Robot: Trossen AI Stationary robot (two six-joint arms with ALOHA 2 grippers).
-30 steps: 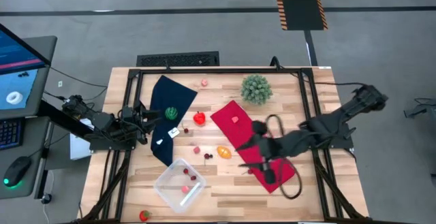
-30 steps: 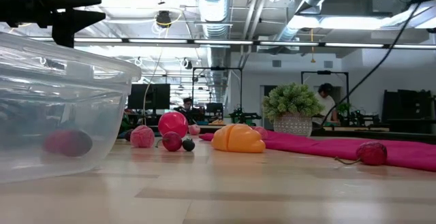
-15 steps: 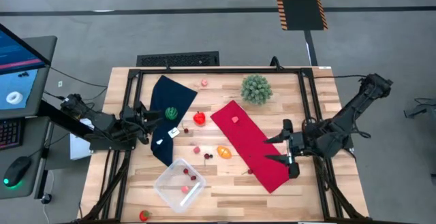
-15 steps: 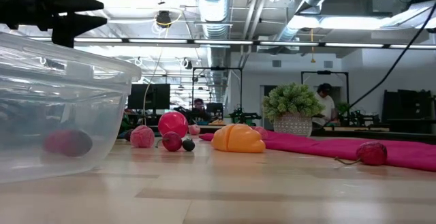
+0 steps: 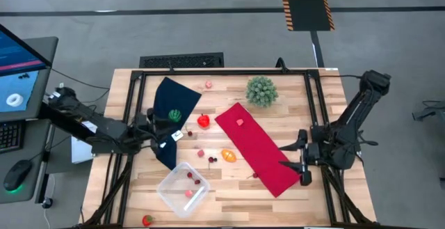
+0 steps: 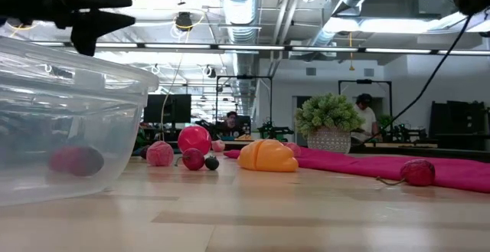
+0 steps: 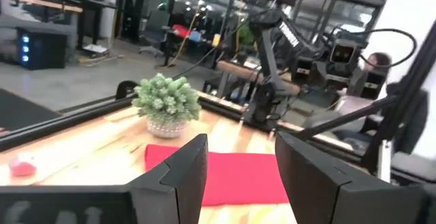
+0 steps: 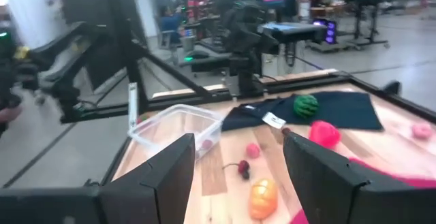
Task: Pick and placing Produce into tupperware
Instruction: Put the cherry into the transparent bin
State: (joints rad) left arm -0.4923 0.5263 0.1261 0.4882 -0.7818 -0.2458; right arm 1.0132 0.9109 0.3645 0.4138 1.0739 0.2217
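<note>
The clear tupperware (image 5: 183,188) sits near the table's front left and holds two small produce pieces (image 5: 189,176). It looms large in the low view (image 6: 61,122). Loose produce lies between the cloths: a red piece (image 5: 203,121), an orange one (image 5: 228,155), dark cherries (image 5: 212,159). A green melon (image 5: 175,115) rests on the dark blue cloth (image 5: 170,104). My left gripper (image 5: 158,128) hovers open at that cloth's left edge, nothing between its fingers (image 7: 235,163). My right gripper (image 5: 288,156) stands open over the red cloth's right end, also empty (image 8: 238,163).
A spiky green plant ball (image 5: 261,90) stands at the far middle. The red cloth (image 5: 254,145) lies slanting across the table's middle and carries a small pink piece (image 5: 240,122). A strawberry (image 5: 147,220) lies at the front edge. Black frame rails run along both sides.
My right gripper has drawn back from over the red cloth toward the table's right edge, sinking and turning to point level across the table. My left gripper has edged a little toward the table's right, over the dark blue cloth. No produce has moved.
</note>
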